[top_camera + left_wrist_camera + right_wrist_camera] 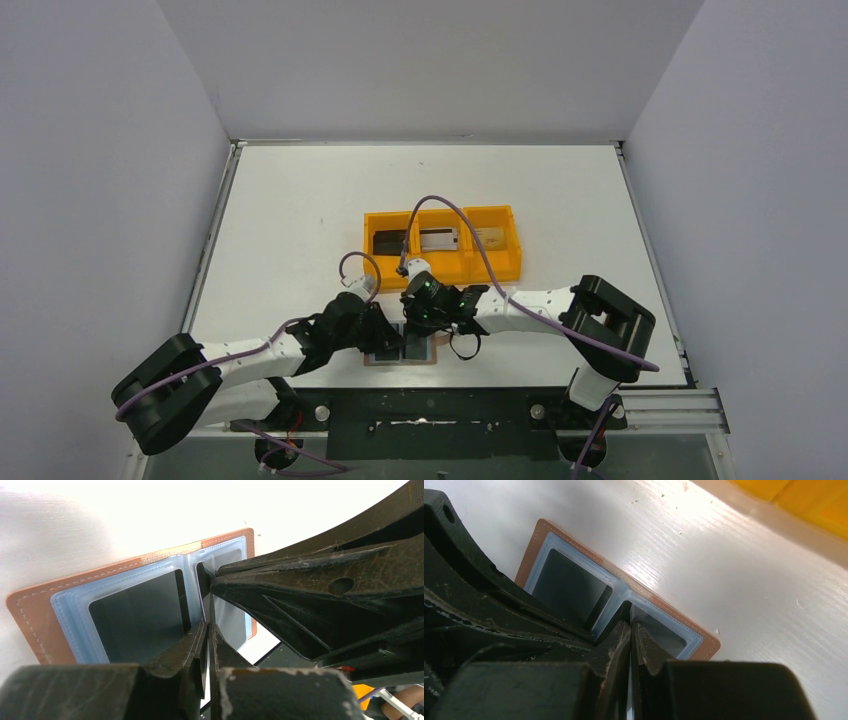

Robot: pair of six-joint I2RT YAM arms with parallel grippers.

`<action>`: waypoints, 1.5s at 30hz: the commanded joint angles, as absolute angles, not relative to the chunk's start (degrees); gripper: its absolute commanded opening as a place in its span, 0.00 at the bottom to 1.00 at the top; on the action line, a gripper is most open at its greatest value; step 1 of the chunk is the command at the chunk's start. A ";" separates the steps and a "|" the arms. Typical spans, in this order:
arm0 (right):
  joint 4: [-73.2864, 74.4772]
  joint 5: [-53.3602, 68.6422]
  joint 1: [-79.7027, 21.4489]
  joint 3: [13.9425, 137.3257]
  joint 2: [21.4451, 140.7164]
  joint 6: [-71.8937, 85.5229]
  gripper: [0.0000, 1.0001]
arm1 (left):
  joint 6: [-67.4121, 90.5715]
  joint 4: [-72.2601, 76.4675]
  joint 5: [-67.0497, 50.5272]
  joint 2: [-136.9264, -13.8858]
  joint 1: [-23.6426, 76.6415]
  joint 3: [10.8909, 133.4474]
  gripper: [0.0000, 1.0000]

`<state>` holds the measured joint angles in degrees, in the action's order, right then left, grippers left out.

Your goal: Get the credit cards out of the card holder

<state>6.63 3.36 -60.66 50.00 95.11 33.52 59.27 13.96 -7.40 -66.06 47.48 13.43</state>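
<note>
I see the card holder lying open flat at 6 o'clock on the table, just beneath the orange tray. The left gripper sits over the middle of it, jaws narrowed almost to nothing on the centre fold. The right gripper, at 2 o'clock, is closed tight on the same fold. Whether either pinches sleeve plastic, I cannot tell. In the tray, the black card lies at 9 o'clock, the silvery grey card in the middle, the gold-tan card at 3 o'clock.
</note>
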 commanded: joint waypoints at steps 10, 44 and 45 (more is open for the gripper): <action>4.51 5.68 -59.96 48.13 90.88 33.53 0.02 | 58.71 21.07 -7.89 -65.59 46.23 15.12 0.00; 5.36 4.45 -58.10 49.14 89.82 35.10 0.26 | 53.14 -1.83 1.52 -53.14 45.62 20.13 0.00; 4.59 5.11 -57.76 48.82 89.22 35.57 0.28 | 53.03 -2.77 2.18 -52.40 45.62 20.47 0.00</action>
